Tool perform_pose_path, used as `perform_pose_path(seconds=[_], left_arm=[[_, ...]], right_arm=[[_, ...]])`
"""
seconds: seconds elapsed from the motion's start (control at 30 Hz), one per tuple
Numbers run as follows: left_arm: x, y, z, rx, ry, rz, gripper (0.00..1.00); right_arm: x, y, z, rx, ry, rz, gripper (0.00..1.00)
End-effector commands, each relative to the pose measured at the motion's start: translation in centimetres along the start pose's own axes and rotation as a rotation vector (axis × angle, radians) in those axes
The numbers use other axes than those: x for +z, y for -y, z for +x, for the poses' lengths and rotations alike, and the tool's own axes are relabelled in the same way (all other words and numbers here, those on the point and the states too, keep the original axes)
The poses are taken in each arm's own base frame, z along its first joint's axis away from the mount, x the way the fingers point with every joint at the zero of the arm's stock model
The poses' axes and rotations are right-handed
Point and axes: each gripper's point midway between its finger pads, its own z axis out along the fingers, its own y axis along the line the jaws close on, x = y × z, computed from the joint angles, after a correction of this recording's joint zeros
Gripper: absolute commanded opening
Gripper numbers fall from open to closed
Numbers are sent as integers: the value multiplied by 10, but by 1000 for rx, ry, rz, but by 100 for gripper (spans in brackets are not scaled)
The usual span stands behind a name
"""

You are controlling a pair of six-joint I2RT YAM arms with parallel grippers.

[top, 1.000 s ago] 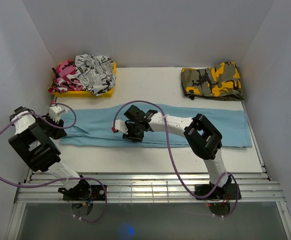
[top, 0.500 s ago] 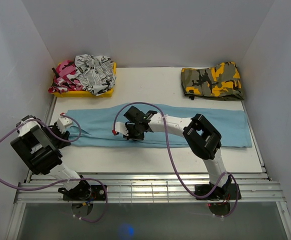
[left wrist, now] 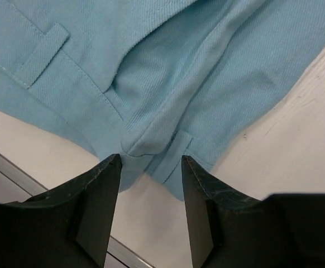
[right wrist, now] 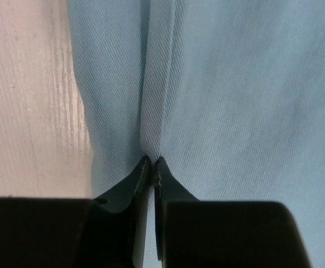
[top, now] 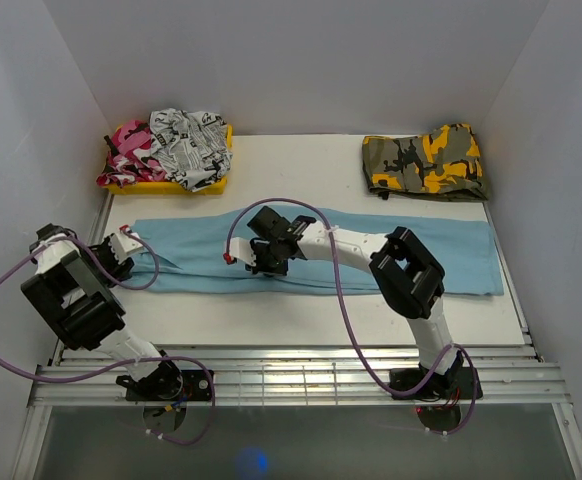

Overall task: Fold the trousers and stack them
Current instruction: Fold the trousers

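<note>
The light-blue trousers (top: 391, 255) lie flat at full length across the table, waist end at the left. My left gripper (top: 121, 250) is open at the waist end. In the left wrist view the waistband corner with its belt loops (left wrist: 168, 151) lies just ahead of the gripper's (left wrist: 150, 162) open tips, not gripped. My right gripper (top: 261, 262) sits on the trousers' near edge around mid-length. In the right wrist view that gripper (right wrist: 152, 159) is shut on a pinched ridge of the blue cloth (right wrist: 235, 84).
A yellow tray (top: 214, 183) at the back left holds crumpled pink-camouflage and black-and-white garments. A folded yellow-and-olive camouflage garment (top: 426, 162) lies at the back right. A metal rail (top: 291, 385) runs along the near edge. White walls close in left, right and back.
My left gripper has stayed nearly in place at the waist end. My right gripper has stayed nearly in place on the trousers' near edge.
</note>
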Motion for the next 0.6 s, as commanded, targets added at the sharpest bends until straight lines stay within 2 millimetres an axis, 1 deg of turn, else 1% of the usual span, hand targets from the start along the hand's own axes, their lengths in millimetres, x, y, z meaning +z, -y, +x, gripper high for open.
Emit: perform_pose_path(seconds=[0.0,0.13,0.27,0.3,0.43,0.5,0.53,0.57], left_arm=[[-8,-25,-4,79,5,-68,58],[-4,-34,1,84,6,-89,60],[2,-30,9,86,-12,-62,59],[5,-27,12,83,-15,-47,57],[11,-19,16,89,-20,-7,56],[12,-21,15,81,-18,-9,52],[13,-23,16,76,-15,-13,46],[14,-23,15,70,-10,-12,42]], right_arm=[[-39,32,-32,0,99,101,8],[-49,43,-33,17,118,121,8],[-54,52,-33,28,128,140,8],[-54,53,-32,30,127,140,8],[-56,56,-33,36,137,137,8],[-53,53,-31,36,133,121,8],[-52,51,-30,35,130,111,8],[-50,50,-28,37,125,101,8]])
